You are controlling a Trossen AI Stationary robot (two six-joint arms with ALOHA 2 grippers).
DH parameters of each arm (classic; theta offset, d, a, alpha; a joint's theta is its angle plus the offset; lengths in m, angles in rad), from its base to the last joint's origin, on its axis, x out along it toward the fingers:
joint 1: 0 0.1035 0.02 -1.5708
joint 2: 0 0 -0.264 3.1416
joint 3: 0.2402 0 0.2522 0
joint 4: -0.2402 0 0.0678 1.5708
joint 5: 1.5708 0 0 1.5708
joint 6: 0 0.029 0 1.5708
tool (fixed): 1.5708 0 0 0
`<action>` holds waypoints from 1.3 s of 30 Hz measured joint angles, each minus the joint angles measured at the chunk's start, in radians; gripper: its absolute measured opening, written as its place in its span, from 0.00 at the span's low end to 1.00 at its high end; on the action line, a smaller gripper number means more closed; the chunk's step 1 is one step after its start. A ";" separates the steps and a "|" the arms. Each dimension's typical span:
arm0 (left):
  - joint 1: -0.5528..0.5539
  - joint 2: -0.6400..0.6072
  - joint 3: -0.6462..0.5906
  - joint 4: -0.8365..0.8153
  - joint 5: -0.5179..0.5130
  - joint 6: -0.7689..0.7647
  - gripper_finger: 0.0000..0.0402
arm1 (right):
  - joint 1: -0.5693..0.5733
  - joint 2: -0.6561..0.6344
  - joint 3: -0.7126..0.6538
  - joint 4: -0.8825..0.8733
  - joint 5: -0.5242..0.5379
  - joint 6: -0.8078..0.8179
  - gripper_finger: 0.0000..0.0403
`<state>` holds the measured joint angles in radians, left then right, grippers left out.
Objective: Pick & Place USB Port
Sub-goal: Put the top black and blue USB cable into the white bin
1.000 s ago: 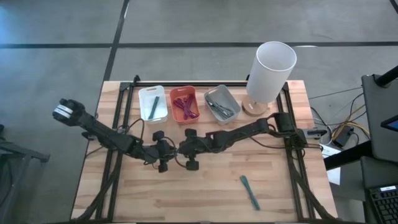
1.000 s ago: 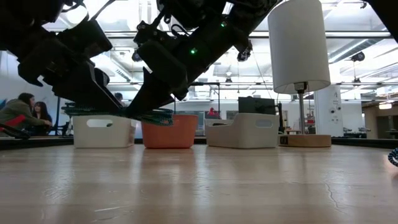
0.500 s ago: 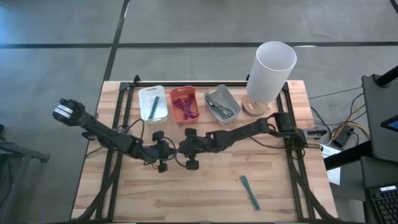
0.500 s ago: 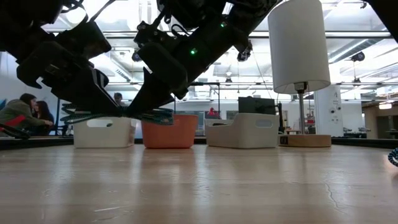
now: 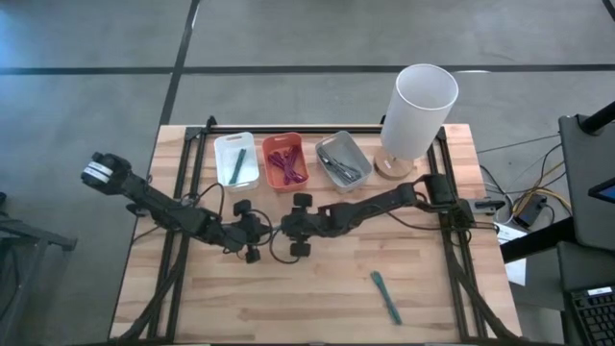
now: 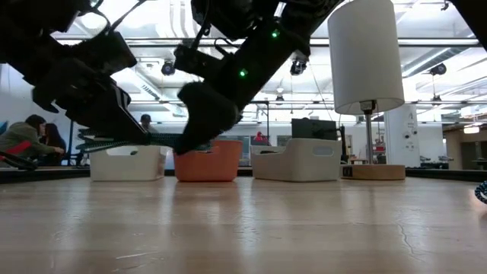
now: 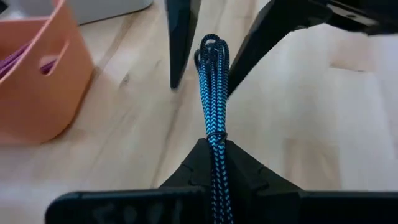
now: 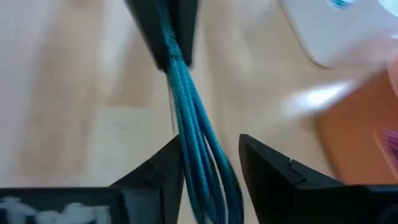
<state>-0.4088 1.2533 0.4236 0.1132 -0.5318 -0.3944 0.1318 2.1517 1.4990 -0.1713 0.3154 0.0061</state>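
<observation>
A bundled blue braided USB cable (image 7: 212, 87) hangs above the table's middle, between my two grippers. My left gripper (image 7: 214, 148) is shut on it. My right gripper (image 8: 211, 146) faces it from the right and stands open, one finger on either side of the bundle's looped end (image 7: 211, 45); whether a finger brushes it I cannot tell. In the high view the two grippers meet at mid-table, left (image 5: 256, 236) and right (image 5: 290, 231). In the low view the cable (image 6: 156, 140) shows level, clear of the tabletop. My left gripper pinches the cable bundle (image 7: 217, 138) between its two fingers, several strands together. The fingers come in slanting down from the table's left and lie along the bundle. The bundle sticks out past the fingertips toward my right gripper, lifted clear of the table.
At the table's far side stand a white bin (image 5: 236, 160) holding a teal cable, an orange bin (image 5: 285, 160) with purple cables and a grey bin (image 5: 343, 160) with grey ones. A white lamp (image 5: 418, 111) stands far right. Another teal cable (image 5: 385, 297) lies near the front right.
My right gripper has opened and let go of the cable, and its wrist has turned and drawn back slightly toward the table's right. The cable stays level and lifted, now held only by my left gripper.
</observation>
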 joint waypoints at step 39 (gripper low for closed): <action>0.658 -0.179 0.044 -0.424 -0.342 -0.281 0.06 | 0.014 0.002 -0.001 -0.215 0.043 0.099 0.47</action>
<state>0.2492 1.0742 0.4679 -0.3112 -0.8734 -0.6758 0.1463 2.1532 1.4979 -0.3858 0.3584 0.1047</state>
